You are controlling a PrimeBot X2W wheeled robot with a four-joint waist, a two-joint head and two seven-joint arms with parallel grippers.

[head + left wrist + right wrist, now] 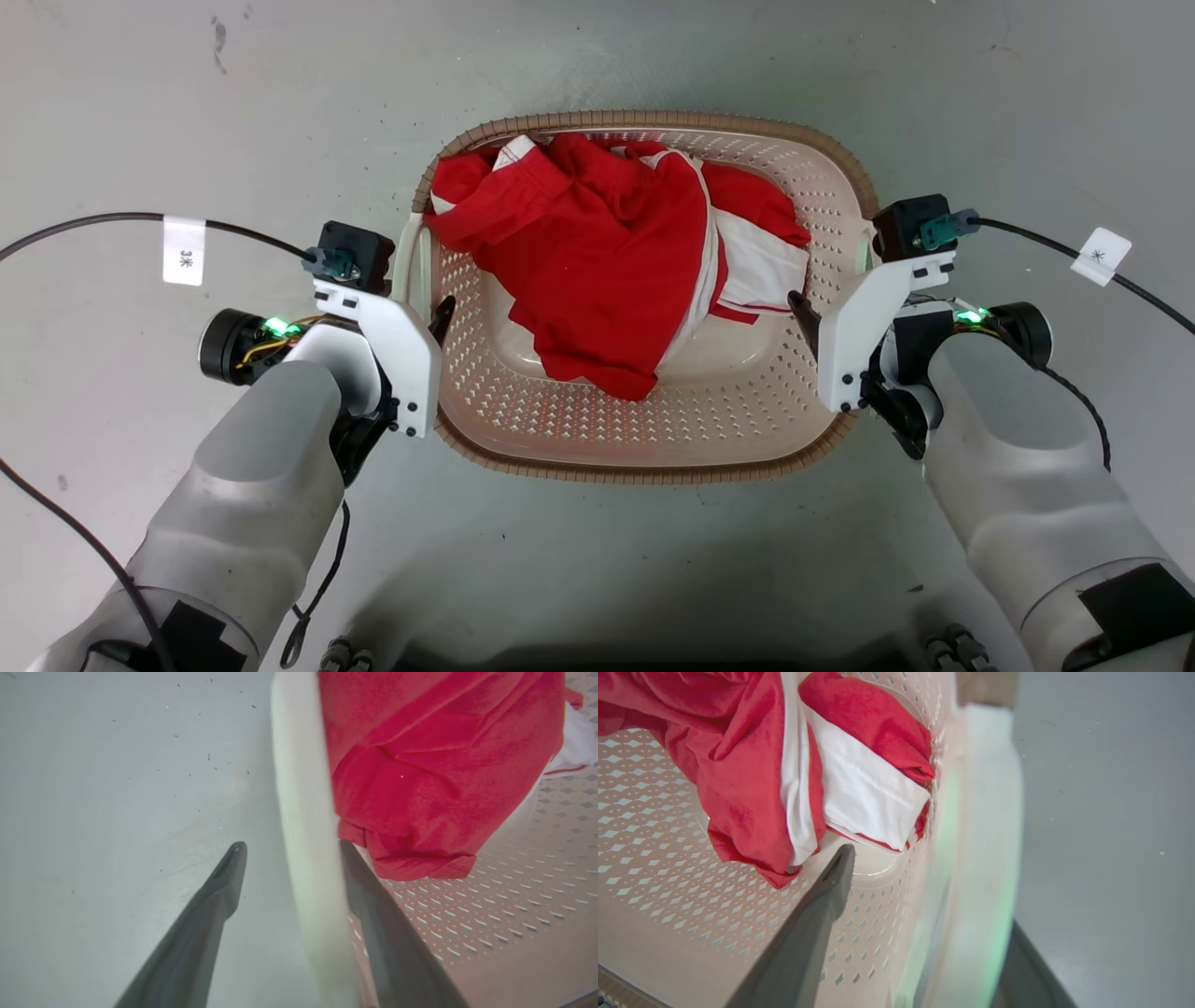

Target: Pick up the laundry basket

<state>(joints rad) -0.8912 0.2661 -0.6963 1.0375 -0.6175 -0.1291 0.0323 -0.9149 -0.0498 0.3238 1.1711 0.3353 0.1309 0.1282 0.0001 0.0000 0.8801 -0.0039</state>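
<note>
Your left end effector [292,845] and right end effector [930,886] each straddle a white loop handle [299,788] of the cream perforated plastic laundry basket [845,177] on the grey floor [187,93]. Their fingers [224,891] are apart and not yet clamped, placed so both sides should lift evenly.

— What sort of place is this?
— It looks like a robotics lab or test room, not a home. The floor [597,56] is bare, smooth grey, scuffed and specked.
— Anything else?
— 2 black cables [103,217] carry paper tags [183,250]. The laundry basket [653,124] of red-and-white clothes [597,252] is the domestic touch.
</note>
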